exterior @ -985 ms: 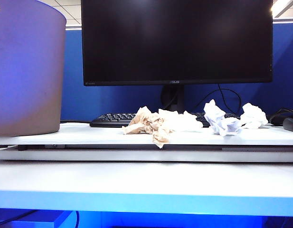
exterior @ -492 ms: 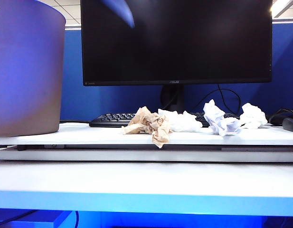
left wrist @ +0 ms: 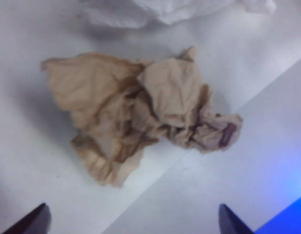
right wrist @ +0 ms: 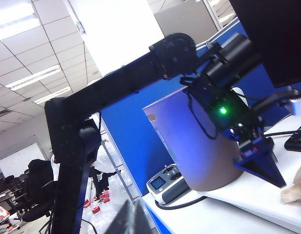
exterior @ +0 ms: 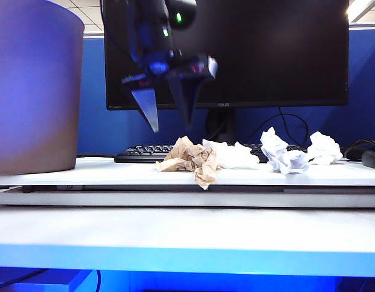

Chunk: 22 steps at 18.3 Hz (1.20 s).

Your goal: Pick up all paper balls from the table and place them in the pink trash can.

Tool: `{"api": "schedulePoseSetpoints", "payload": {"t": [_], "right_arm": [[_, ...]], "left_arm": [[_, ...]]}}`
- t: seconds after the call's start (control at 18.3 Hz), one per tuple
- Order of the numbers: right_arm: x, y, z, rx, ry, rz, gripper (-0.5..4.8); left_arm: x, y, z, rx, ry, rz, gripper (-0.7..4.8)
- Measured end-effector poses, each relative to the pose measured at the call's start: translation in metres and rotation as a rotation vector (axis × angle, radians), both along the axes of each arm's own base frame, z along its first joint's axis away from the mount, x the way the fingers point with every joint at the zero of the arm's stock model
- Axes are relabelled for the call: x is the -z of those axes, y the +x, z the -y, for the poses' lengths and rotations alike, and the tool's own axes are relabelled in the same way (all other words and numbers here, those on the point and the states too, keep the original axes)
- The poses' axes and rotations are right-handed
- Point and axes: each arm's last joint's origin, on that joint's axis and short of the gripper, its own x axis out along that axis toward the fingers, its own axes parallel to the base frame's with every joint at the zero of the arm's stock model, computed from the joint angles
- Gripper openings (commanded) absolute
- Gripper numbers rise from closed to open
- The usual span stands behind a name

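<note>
**Q:** What does the exterior view show, taking the crumpled tan paper ball [exterior: 190,159] as the landmark?

**A:** The left end effector [exterior: 169,114] hangs just above the tan ball, pointing down, its two dark fingers spread wide with nothing between them. The ball lies on the white flat surface [exterior: 114,172], near its front edge. A white crumpled paper ball [exterior: 233,156] lies close to the tan ball on the side away from the large mauve-pink plastic trash can [exterior: 35,91]; two more white paper balls [exterior: 296,153] lie farther that way. The can stands well apart from the tan ball, on the opposite side. A black monitor [exterior: 266,55] and a black keyboard [exterior: 141,152] sit behind the ball.

**Q:** And the wrist views?

**A:** In the left wrist view the tan ball [left wrist: 140,112] lies between the lines of the two spread fingertips [left wrist: 28,222], untouched. The right wrist view shows the left arm reaching over the desk, the trash can, and a blurred dark shape that may be the right end effector [right wrist: 128,217], well away from the ball; its fingers are pressed together.

**Q:** How should the ball handle?

**A:** Judged from its creases, it is light, soft and compressible, not fragile. Loose flaps would likely slip or tear, so the denser central wad is the better place to pinch.
</note>
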Motion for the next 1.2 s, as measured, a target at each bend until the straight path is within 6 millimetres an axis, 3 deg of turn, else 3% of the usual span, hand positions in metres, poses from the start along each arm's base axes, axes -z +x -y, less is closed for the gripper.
{"api": "schedulePoseSetpoints", "payload": {"t": [0.55,0.82,1.09,1.2], "right_arm": [[0.0,0.0,0.0,-0.005,-0.004,0.0,-0.05],[0.0,0.0,0.0,-0.008,-0.007,0.005,-0.05],[0.0,-0.001,0.0,-0.02,-0.016,0.004,-0.05],[0.0,-0.001,0.0,-0.019,-0.016,0.004,-0.05]], "left_arm": [[0.01,0.017,0.015,0.002,-0.123,0.08,4.79],[0.019,0.028,0.017,-0.089,-0.073,0.162,4.79],[0.031,0.03,0.018,-0.109,-0.035,0.138,4.79],[0.031,0.03,0.018,-0.108,-0.036,0.137,1.52]]}}
